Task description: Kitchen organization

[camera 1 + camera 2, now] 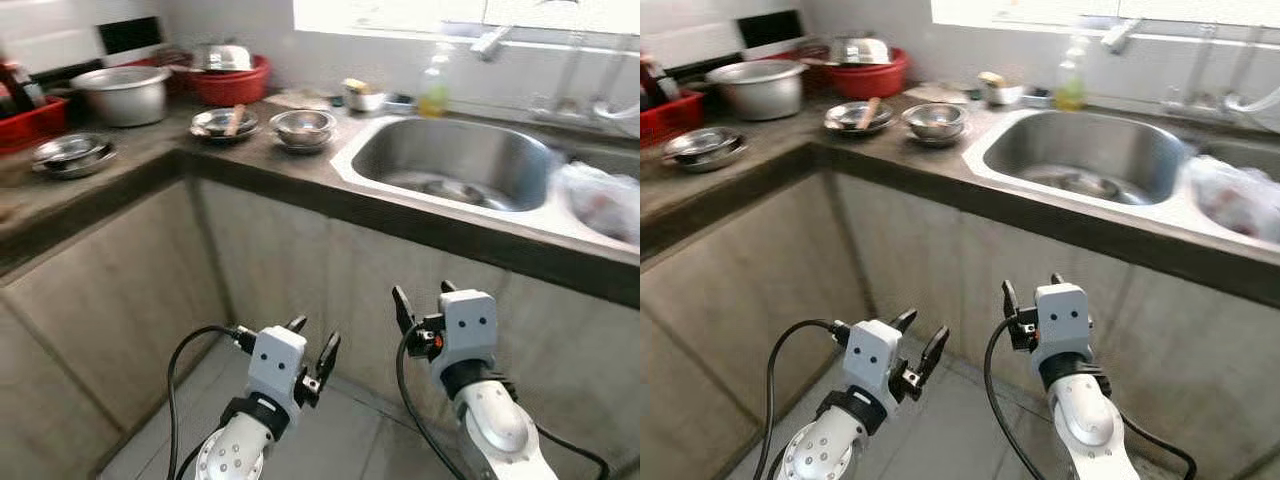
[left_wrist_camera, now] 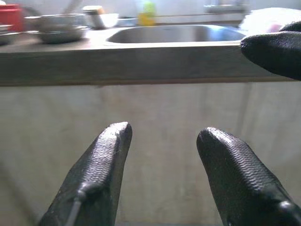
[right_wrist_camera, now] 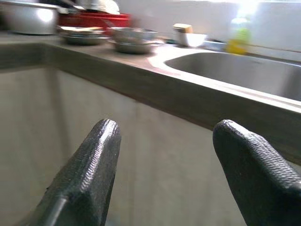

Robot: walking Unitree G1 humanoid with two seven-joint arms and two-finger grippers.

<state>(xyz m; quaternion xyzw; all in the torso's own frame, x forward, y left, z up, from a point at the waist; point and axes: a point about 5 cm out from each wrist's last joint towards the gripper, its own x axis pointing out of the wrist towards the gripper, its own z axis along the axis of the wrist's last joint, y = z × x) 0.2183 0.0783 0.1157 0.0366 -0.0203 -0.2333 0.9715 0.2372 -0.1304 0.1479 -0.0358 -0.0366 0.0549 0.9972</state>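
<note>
A dark L-shaped counter carries steel bowls, a steel dish with a wooden utensil, stacked steel plates, a big steel pot and a red basin holding a steel lid. The steel sink has a dish in it. My left gripper hangs open below counter height, in front of the cabinet face. My right gripper is open too, a little higher, under the sink's front edge. Both hold nothing.
A yellow-green bottle and a small bowl stand behind the sink. A red crate sits at the far left. A plastic bag lies in the right basin. A tap juts over the sink. Grey tiled floor lies below.
</note>
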